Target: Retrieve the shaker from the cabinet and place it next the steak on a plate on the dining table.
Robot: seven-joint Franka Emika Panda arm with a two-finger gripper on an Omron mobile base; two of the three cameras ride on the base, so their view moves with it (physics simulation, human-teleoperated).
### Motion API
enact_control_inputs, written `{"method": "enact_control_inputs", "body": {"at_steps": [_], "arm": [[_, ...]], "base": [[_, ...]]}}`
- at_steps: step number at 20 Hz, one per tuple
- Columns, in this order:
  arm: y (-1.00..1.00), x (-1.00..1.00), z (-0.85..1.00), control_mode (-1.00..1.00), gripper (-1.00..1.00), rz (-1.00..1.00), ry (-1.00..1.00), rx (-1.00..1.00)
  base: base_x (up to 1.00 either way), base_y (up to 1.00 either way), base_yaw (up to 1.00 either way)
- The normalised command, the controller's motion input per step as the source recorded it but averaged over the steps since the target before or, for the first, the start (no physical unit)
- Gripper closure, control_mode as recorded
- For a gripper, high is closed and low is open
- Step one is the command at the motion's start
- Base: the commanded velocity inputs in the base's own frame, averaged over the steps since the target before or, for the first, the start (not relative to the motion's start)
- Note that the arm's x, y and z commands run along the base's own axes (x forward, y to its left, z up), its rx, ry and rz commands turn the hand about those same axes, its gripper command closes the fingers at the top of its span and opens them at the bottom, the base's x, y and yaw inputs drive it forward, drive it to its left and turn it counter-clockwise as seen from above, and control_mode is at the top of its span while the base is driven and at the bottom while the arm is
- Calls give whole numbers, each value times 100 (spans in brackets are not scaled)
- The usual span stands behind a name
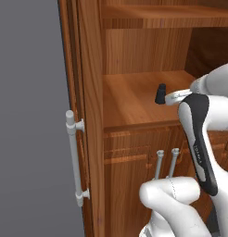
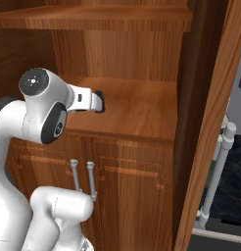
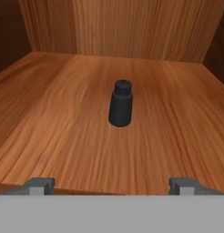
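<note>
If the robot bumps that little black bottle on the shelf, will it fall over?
Probably, if bumped near its cap. The shaker stands upright, taller than wide, so a high push may tip it. Its round body would likely roll on the flat shelf. It looks stiff, so the open gripper should hold it without squashing.

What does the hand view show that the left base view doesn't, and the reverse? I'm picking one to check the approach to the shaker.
The hand view alone shows the gripper with its grey fingertips set wide apart and open, the shaker standing upright, centred ahead of the gap and untouched. The left base view alone shows the cabinet's open door with its long silver bar handle, the lower cabinet doors with two small handles, and the white arm reaching in. Both show the shaker on the plain wood shelf.
</note>
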Motion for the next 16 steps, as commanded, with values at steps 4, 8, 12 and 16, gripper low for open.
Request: {"method": "enact_control_inputs", "body": {"at_steps": [4, 8, 12, 16], "arm": [[-2, 31, 0, -100, -100, 0, -4, 0], [-1, 30, -1, -100, -100, 0, -14, 0], [-1, 37, 0, -100, -100, 0, -11, 0], [-2, 37, 0, -100, -100, 0, -1, 0]], "base": [[0, 0, 0], [0, 0, 0], [0, 0, 0], [0, 0, 0]]}}
